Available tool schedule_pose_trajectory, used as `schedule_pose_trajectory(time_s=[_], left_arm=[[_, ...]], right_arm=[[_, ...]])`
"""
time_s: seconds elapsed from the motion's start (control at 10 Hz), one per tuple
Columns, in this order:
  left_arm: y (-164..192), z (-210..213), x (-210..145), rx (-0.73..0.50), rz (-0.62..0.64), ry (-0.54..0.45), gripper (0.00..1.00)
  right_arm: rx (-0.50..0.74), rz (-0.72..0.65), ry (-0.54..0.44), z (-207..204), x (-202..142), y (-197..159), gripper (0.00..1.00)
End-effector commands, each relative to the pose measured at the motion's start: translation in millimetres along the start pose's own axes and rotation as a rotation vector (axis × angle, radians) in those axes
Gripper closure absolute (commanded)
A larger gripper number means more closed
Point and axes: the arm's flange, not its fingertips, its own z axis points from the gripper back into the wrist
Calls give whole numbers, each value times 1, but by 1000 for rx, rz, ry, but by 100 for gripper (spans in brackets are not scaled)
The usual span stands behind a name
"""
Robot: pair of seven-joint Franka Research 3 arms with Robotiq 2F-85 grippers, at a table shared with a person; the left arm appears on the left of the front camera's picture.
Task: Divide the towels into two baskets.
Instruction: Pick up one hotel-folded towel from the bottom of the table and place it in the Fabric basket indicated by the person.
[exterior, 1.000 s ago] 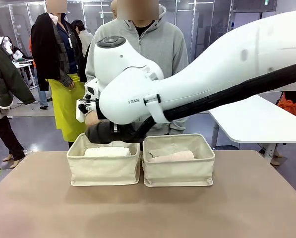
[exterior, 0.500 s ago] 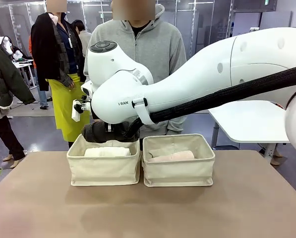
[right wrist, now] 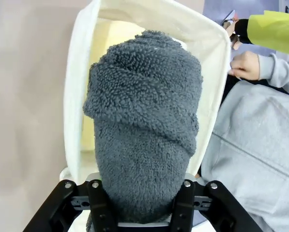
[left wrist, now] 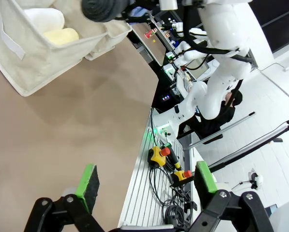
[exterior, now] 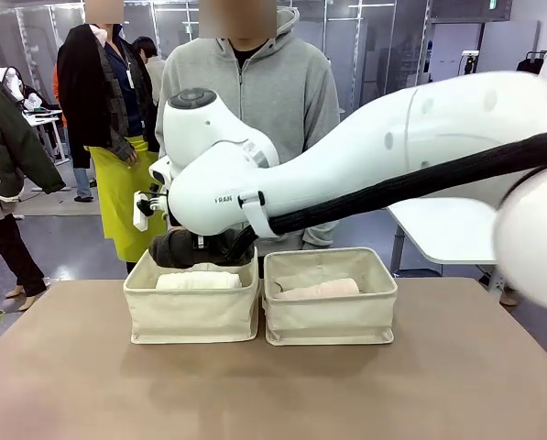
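The right arm reaches across from the right side of the front view to the left basket (exterior: 192,312), and its pincer (right wrist: 139,203) is clamped on the grey towel (right wrist: 144,125), whose roll hangs just above that basket's far rim (exterior: 191,246). From the right wrist, the grey roll stands along the fingers (right wrist: 101,208) with the basket's open mouth (right wrist: 76,96) behind it, a pale yellow patch showing inside. The left basket holds the white towel (exterior: 198,281) lying across it; from the left wrist the same basket (left wrist: 28,63) shows a white roll (left wrist: 43,19) and the yellow towel (left wrist: 61,36) side by side. The right basket (exterior: 330,316) stands touching the left one on the table (exterior: 273,394) and holds the pink towel (exterior: 317,290). The left pincer (left wrist: 146,186) hangs well apart from the baskets over the table's edge, its 2 green pads (left wrist: 88,181) spread wide with nothing between them. A person in a grey hoodie (exterior: 255,101) stands just behind the baskets, 1 hand (right wrist: 245,66) near the left basket's far side.
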Motion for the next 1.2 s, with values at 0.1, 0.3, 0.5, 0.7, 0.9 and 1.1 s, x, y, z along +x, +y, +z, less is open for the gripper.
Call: schedule_pose_trajectory(time_s=[0.1, 0.3, 0.5, 0.7, 0.9, 1.1], left_arm=[[-5, 1, -2, 1, 4, 1, 0], [-5, 1, -2, 1, 4, 1, 0], [-5, 1, -2, 1, 4, 1, 0], [-5, 1, -2, 1, 4, 1, 0], [-5, 1, -2, 1, 4, 1, 0], [-5, 1, -2, 1, 4, 1, 0]], right_arm=[[23, 3, 9, -59, 27, -26, 59], [77, -19, -19, -80, 23, -33, 59], [157, -21, -54, -98, 20, -38, 59], [164, -24, -53, -99, 15, -37, 23], [160, -16, -57, -93, 12, -35, 0], [147, -21, -75, -84, 7, -34, 0]])
